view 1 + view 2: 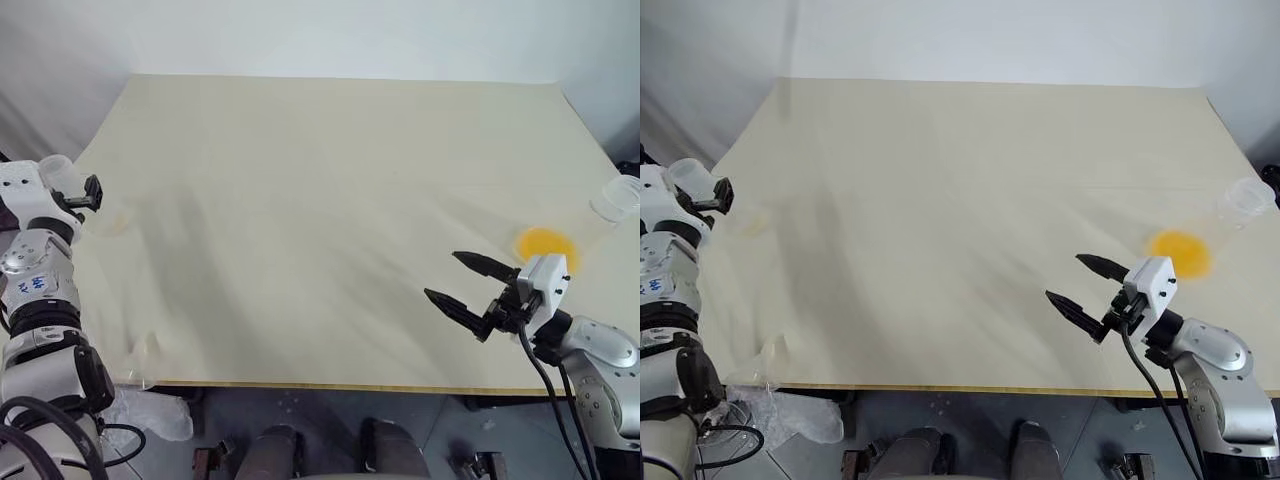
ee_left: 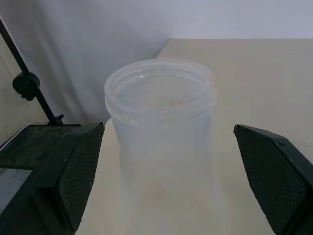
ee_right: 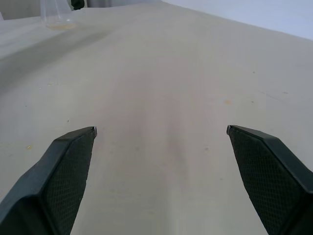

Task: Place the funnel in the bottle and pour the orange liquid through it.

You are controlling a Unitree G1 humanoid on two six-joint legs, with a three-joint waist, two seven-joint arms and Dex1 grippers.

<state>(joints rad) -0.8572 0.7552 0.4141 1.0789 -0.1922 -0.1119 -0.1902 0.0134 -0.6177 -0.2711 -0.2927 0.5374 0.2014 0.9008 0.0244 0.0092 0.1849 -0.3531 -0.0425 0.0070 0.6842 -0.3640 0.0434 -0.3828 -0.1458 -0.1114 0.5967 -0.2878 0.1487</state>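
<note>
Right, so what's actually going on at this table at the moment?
A two-armed robot is setting up to pour. Its left gripper is at the table's left edge, fingers open on either side of the translucent bottle, not closed on it. Its right gripper hangs open and empty above the near right part of the table. The orange liquid sits in the bottom of a clear cup by the right edge, untouched. Nothing has been poured yet.
</note>
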